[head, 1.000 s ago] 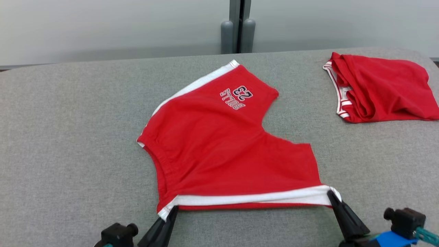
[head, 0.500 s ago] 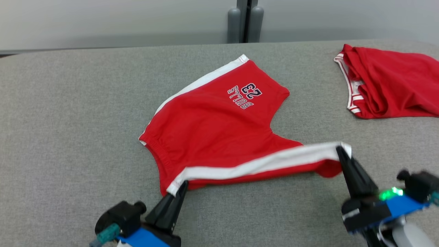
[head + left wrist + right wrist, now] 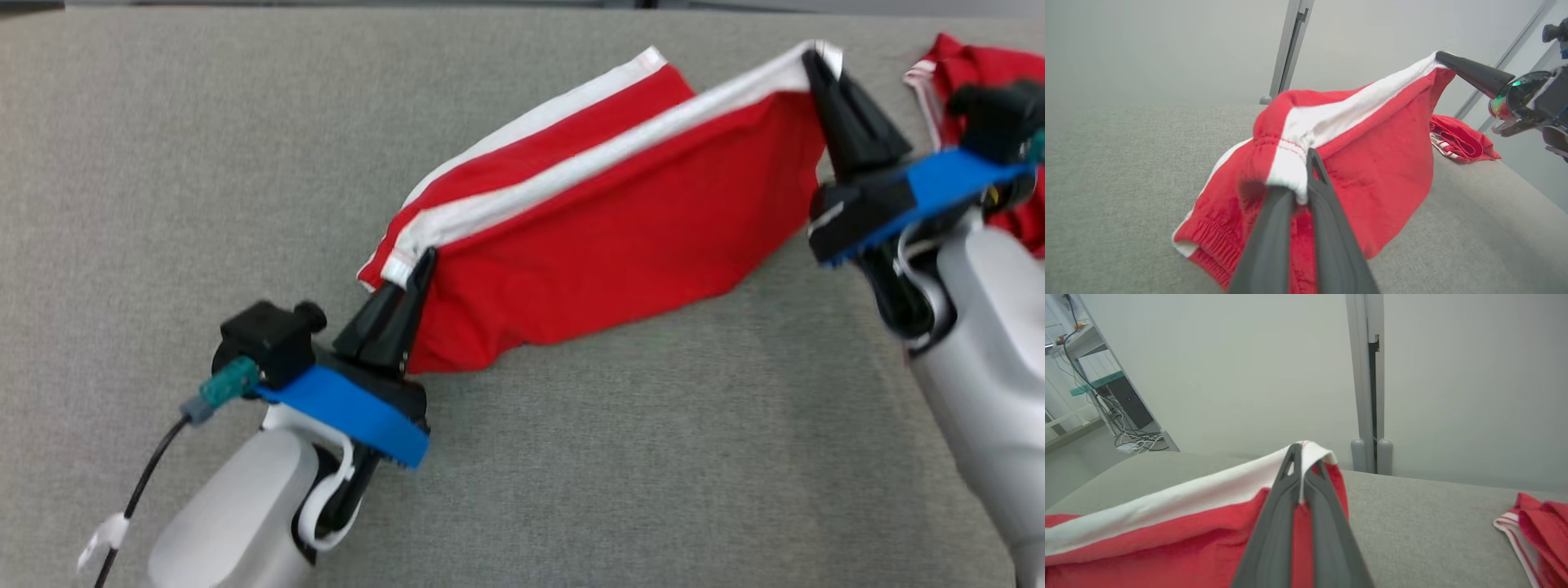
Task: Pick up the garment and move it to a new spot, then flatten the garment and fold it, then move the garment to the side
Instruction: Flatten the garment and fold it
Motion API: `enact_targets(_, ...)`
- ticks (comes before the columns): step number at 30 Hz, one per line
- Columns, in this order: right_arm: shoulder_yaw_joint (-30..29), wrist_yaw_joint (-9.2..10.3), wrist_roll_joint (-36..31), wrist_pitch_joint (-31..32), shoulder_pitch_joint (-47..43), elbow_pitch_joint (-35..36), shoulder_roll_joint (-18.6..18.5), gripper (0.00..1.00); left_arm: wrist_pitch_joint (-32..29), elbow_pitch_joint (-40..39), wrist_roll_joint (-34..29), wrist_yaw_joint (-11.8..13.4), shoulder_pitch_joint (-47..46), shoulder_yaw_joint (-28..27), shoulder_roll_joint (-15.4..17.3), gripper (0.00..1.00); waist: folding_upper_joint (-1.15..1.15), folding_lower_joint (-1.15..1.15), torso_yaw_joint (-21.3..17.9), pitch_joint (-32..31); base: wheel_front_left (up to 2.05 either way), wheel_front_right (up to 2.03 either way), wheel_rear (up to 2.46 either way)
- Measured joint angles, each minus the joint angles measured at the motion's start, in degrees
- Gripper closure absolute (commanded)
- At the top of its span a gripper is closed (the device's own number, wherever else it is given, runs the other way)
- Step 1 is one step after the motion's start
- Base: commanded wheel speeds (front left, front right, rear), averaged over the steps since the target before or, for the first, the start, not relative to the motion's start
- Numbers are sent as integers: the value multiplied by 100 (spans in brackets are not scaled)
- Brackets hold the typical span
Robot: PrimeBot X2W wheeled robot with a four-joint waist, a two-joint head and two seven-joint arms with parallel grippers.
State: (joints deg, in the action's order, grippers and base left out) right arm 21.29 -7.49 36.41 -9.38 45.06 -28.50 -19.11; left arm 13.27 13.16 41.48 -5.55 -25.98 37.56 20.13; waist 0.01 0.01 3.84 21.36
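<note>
The fingers (image 3: 1269,245) of the left gripper (image 3: 423,263) are pinched together on the near corner of the red shorts (image 3: 620,220). They grip the end of the white side stripe (image 3: 571,175) next to the gathered waistband (image 3: 1212,241). Further along the same stripe, the right gripper (image 3: 812,61) is closed just as tightly on the hem corner, with white cloth showing between its fingertips (image 3: 1294,451). Both grippers hold this edge above the grey padded table (image 3: 571,457), so the stripe runs taut between them and a red panel hangs below it like a curtain. The bottom of that panel touches the table. Beyond the lifted edge, the other half of the shorts lies on the table near the middle, and its own white stripe shows just past the held one. From this, the pick-up, the move and the flattening look done, and the fold looks about half made. What remains is to lay the held edge down over the far stripe, let go, perhaps fold once more, and move the shorts aside. A second red garment (image 3: 971,73) lies crumpled at the far right, beyond the right gripper.
</note>
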Motion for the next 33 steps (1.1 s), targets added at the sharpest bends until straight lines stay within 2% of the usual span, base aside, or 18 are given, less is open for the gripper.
enact_targets(7,400,0,-94,99,1528,-1557,192,100,102,744,75,-125,-739,-13,-315,100,1,0,355,530,0,0,0)
enact_targets(14,781,0,-90,-56,2204,-2720,444,100,154,1257,87,-166,-1145,191,-504,100,1,0,631,868,0,0,0)
enact_targets(15,839,0,-67,-104,2248,-2815,467,73,155,1288,88,-166,-1170,193,-533,59,1,0,648,886,0,0,0)
enact_targets(16,895,0,-44,-146,2282,-2883,491,44,159,1308,86,-166,-1182,186,-554,0,1,0,653,890,0,0,0)
enact_targets(17,961,0,-13,-194,2298,-2930,508,2,165,1326,67,-167,-1185,186,-565,0,1,0,649,881,0,0,0)
enact_targets(23,1311,0,215,-358,2246,-3127,391,0,172,1157,-332,-174,-914,-129,-557,0,1,-2,619,698,0,0,0)
enact_targets(29,1686,0,377,-466,1879,-3140,-40,0,174,666,-847,163,-202,-661,-490,0,0,-2,690,419,0,0,0)
enact_targets(33,1895,0,485,-492,1615,-3142,-304,0,174,-5,-1222,563,355,-1477,-489,0,-1,-3,745,249,0,0,0)
